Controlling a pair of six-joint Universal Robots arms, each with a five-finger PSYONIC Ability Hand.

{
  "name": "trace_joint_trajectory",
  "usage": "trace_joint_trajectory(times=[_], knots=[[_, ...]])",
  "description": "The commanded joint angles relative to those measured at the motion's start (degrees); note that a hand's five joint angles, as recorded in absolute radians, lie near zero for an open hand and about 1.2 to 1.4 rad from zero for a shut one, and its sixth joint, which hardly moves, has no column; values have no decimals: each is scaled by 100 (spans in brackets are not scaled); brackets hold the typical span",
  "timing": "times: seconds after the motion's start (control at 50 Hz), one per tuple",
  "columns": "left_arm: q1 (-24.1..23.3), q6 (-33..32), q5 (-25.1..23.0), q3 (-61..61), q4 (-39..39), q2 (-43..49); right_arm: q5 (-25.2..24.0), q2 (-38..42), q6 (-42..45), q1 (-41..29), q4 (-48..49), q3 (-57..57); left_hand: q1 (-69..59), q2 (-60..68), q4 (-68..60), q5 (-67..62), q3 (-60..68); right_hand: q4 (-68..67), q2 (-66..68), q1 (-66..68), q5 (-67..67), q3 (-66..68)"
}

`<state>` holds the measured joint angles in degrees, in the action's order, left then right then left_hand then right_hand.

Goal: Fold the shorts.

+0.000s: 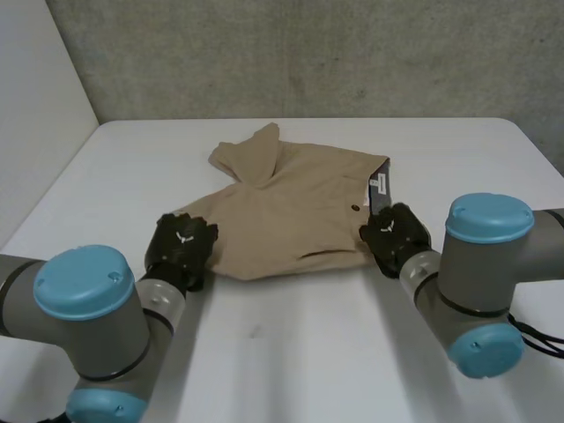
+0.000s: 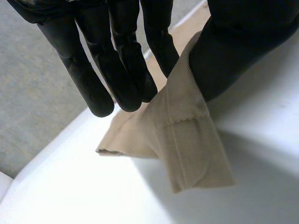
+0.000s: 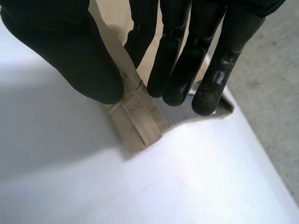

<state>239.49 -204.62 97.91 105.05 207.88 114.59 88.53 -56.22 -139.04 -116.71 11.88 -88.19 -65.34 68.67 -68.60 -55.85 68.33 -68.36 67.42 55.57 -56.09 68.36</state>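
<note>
In the head view, the left arm (image 1: pixel 88 308) filled the lower left of the frame and the right arm (image 1: pixel 480 264) the lower right, each grey with a light-blue cap. Just beyond them, the left hand (image 1: pixel 181 249) sat at the near left corner of the tan shorts (image 1: pixel 291 216). The right hand (image 1: pixel 395 236) sat at their near right corner, by the end of the waistband. Both hands were low over the white tabletop (image 1: pixel 291 344).

In the left wrist view, the left hand's fingers (image 2: pixel 96 88) and thumb were closed on a hemmed corner of the shorts (image 2: pixel 187 135). The fabric ran up between thumb and fingers, and its free end drooped below them toward the tabletop. In the right wrist view, the right hand's thumb pressed a stitched band of the shorts (image 3: pixel 140 116) against the fingers (image 3: pixel 175 79), so that hand was also pinching the garment at a corner.

Farther out in the head view, the shorts lay across the middle of the frame, mostly flat. A small dark button (image 1: pixel 355 209) and a white label (image 1: pixel 381 183) showed near their right edge. Their far left part was folded over into a rumpled peak pointing toward the upper middle of the frame. Past the tabletop's far edge, a grey wall (image 1: pixel 308 53) ran across the top of the frame.
</note>
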Motion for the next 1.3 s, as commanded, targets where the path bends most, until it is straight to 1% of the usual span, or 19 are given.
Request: trace_joint_trajectory(times=[0.02, 0.16, 0.18, 0.24, 0.32, 0.36, 0.44, 0.52, 0.62, 0.68, 0.74, 0.82, 0.86, 0.94, 1.02, 1.06, 1.14, 1.22, 1.3], knots=[[72, -69, -9, 164, -1291, -823, 7, -1020, 8, 34, -194, -742, -1466, 1133, -1140, -1415, 1167, -1164, 1258, 2443, -1391, 1164], [1, -69, -35, 323, -2637, -1316, 7, -1496, 78, 43, -501, -1174, -1466, 1133, -1140, -1415, 1167, -1164, 1258, 2443, -1391, 1164], [-25, -52, -61, 384, -2978, -1430, -19, -1636, 139, 43, -807, -1244, -1466, 1133, -1140, -1415, 1167, -1164, 1258, 2443, -1391, 1164], [-69, -51, -79, 524, -3420, -1571, -72, -1786, 315, 52, -1353, -1341, -1466, 1133, -1140, -1415, 1167, -1164, 1258, 2443, -1391, 1164], [-367, -60, -79, 727, -3991, -1720, -283, -1953, 946, 60, -2599, -1630, -1466, 1133, -1140, -1415, 1167, -1164, 1258, 2443, -1391, 1164], [-561, -86, -79, 806, -4352, -1896, -310, -2058, 1141, 69, -2935, -1754, -1466, 1133, -1140, -1415, 1167, -1164, 1258, 2443, -1391, 1164], [-631, -235, -97, 850, -5037, -2396, -380, -2559, 1475, 139, -3569, -2061, -1466, 1133, -1140, -1415, 1167, -1164, 1258, 2443, -1391, 1164], [-658, -674, -369, 806, -5661, -3143, -696, -3209, 1493, 157, -4017, -2150, -1466, 1133, -1140, -1415, 1167, -1164, 1258, 2443, -1391, 1164], [-570, -1280, -1097, 719, -5987, -3856, -1643, -3790, 1485, 428, -4667, -2071, -1466, 1133, -1140, -1415, 1167, -1164, 1258, 2443, -1391, 1164], [-404, -1510, -1265, 666, -5935, -3900, -1926, -3808, 1555, 736, -4738, -2009, -1466, 1133, -1140, -1415, 1167, -1164, 1258, 2443, -1391, 1164], [44, -1738, -1275, 482, -5593, -3533, -2164, -3712, 1503, 1114, -4616, -1843, -1466, 1133, -1140, -1415, 1167, -1164, 1258, 2443, -1391, 1164], [361, -1914, -1266, -45, -4584, -2479, -2094, -2975, 1309, 1273, -4019, -1579, -1466, 1133, -1140, -1415, 1167, -1164, 1258, 2443, -1391, 1164], [397, -1906, -1222, -596, -3926, -1865, -1936, -2526, 1011, 1247, -3755, -1281, -1466, 1133, -1140, -1415, 1167, -1164, 1258, 2443, -1391, 1164], [353, -1932, -1152, -1580, -3090, -855, -1550, -1981, 641, 1177, -3605, -771, -1466, 1133, -1140, -1415, 1167, -1164, 1258, 2443, -1391, 1164], [257, -1941, -1003, -2731, -2500, 121, -1198, -1445, 334, 1045, -3176, -165, -1466, 1133, -1140, -1415, 1167, -1164, 1258, 2443, -1391, 1164], [195, -1950, -976, -3208, -2306, 562, -1049, -1304, 88, 975, -2885, 20, -1466, 1133, -1140, -1415, 1167, -1164, 1258, 2443, -1391, 1164], [63, -1941, -923, -4386, -1805, 1556, -382, -944, -553, 843, -2043, 521, -1466, 1133, -1140, -1415, 1167, -1164, 1258, 2443, -1391, 1164], [-25, -2002, -967, -5509, -1462, 2609, -30, -663, -581, 641, -1620, 767, -1466, 1133, -1140, -1415, 1167, -1164, 1258, 2443, -1391, 1164], [-43, -2046, -984, -6319, -1338, 3348, 59, -303, -590, 465, -1216, 996, -1466, 1133, -1140, -1415, 1167, -1164, 1258, 2443, -1391, 1164]])
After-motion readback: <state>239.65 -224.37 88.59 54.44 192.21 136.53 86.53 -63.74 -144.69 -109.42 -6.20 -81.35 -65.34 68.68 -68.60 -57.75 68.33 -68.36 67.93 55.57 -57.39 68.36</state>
